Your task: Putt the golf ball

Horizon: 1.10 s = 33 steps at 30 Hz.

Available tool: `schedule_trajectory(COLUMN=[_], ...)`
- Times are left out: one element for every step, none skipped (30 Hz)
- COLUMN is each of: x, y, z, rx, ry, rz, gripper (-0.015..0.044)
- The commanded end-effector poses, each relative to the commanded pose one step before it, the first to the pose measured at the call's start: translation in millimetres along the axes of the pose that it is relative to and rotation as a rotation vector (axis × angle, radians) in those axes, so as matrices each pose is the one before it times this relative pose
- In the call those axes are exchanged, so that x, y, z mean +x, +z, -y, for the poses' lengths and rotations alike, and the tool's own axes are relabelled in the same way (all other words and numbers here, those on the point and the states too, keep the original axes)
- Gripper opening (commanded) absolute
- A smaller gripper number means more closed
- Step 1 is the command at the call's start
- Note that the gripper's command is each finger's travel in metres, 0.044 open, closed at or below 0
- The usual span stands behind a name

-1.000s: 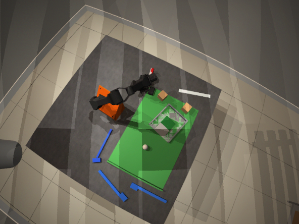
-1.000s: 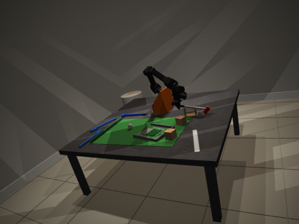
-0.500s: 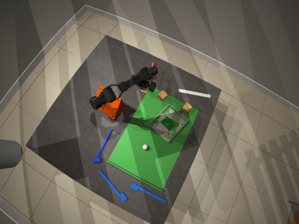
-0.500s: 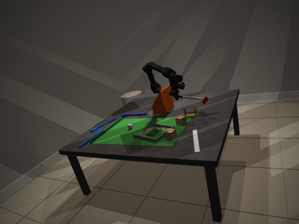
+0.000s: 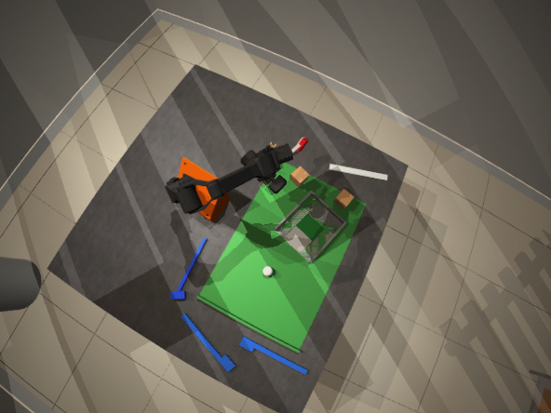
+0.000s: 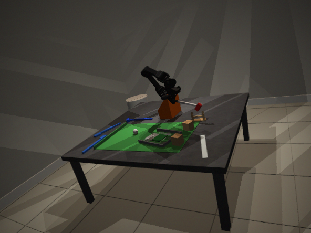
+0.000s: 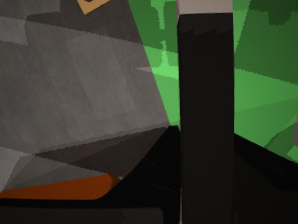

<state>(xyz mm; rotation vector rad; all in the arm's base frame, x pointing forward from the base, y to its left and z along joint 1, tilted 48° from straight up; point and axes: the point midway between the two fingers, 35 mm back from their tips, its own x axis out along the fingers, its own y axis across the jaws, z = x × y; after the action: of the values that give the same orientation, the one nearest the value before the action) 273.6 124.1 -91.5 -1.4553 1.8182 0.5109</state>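
Observation:
My gripper is shut on the black grip of the red putter. The putter is held above the table, its pale shaft and red head sticking out away from the arm base. In the top view the fingertips are hidden under the arm. The white golf ball rests on the bright green mat. The raised green is a dark green square inside grey walls, with a pale ramp on the ball's side.
A wooden stand is below the putter. Two wooden blocks stand behind the walled green. A white bar lies beyond them. Three blue putters lie around the mat's ball end.

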Motion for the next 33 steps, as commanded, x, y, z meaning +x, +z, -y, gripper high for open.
schedule_trajectory(x=[-4.31, -1.13, -1.07, -1.01, -0.95, -0.89, -0.82, -0.76, -0.7, -0.65, -0.59, -0.53, -0.47, -0.42, -0.36, -0.31, -0.26, -0.2, -0.15, -0.1, -0.05, 0.0, 0.05, 0.09, 0.14, 0.19, 0.23, 0.27, 0.32, 0.36, 0.4, 0.44, 0.48], y=[-19.09, -4.78, -4.76, -4.72, -4.68, -4.64, -4.6, -4.55, -4.51, -4.46, -4.42, -4.37, -4.32, -4.27, -4.22, -4.17, -4.12, -4.07, -4.02, -3.97, -3.91, -3.86, -3.81, -3.75, -3.7, -3.64, -3.59, -3.53, -3.48, -3.42, -3.37, -3.31, -3.26], z=[11.43, 3.93, 4.01, 4.06, 4.11, 4.16, 4.21, 4.25, 4.3, 4.34, 4.38, 4.42, 4.46, 4.5, 4.54, 4.58, 4.61, 4.64, 4.67, 4.7, 4.73, 4.76, 4.78, 4.81, 4.83, 4.85, 4.87, 4.89, 4.91, 4.92, 4.94, 4.95, 4.97], rx=[0.0998, 0.0282, 0.0283, 0.0284, 0.0284, 0.0285, 0.0285, 0.0286, 0.0286, 0.0286, 0.0287, 0.0287, 0.0287, 0.0288, 0.0288, 0.0288, 0.0289, 0.0289, 0.0289, 0.029, 0.029, 0.029, 0.029, 0.0291, 0.0291, 0.0291, 0.0291, 0.0292, 0.0292, 0.0292, 0.0292, 0.0292, 0.0292], ry=[0.00285, -0.00093, -0.00095, -0.00097, -0.00099, -0.00102, -0.00105, -0.00108, -0.00112, -0.00116, -0.0012, -0.00125, -0.0013, -0.00136, -0.00142, -0.00148, -0.00154, -0.00161, -0.00168, -0.00176, -0.00184, -0.00192, -0.002, -0.00209, -0.00218, -0.00227, -0.00237, -0.00247, -0.00257, -0.00267, -0.00278, -0.00289, -0.003], rz=[0.00575, 0.00132, 0.00122, 0.00112, 0.00102, 0.00092, 0.00082, 0.00072, 0.00062, 0.00053, 0.00043, 0.00034, 0.00025, 0.00016, 0.00007, -0.00002, -0.0001, -0.00018, -0.00026, -0.00034, -0.00042, -0.00049, -0.00056, -0.00063, -0.00069, -0.00075, -0.00081, -0.00087, -0.00092, -0.00097, -0.00102, -0.00106, -0.0011], gripper=[0.0, 0.0, 0.0, 0.0, 0.0, 0.0, 0.0, 0.0, 0.0, 0.0, 0.0, 0.0, 0.0, 0.0, 0.0, 0.0, 0.0, 0.0, 0.0, 0.0, 0.0, 0.0, 0.0, 0.0, 0.0, 0.0, 0.0, 0.0, 0.0, 0.0, 0.0, 0.0, 0.0])
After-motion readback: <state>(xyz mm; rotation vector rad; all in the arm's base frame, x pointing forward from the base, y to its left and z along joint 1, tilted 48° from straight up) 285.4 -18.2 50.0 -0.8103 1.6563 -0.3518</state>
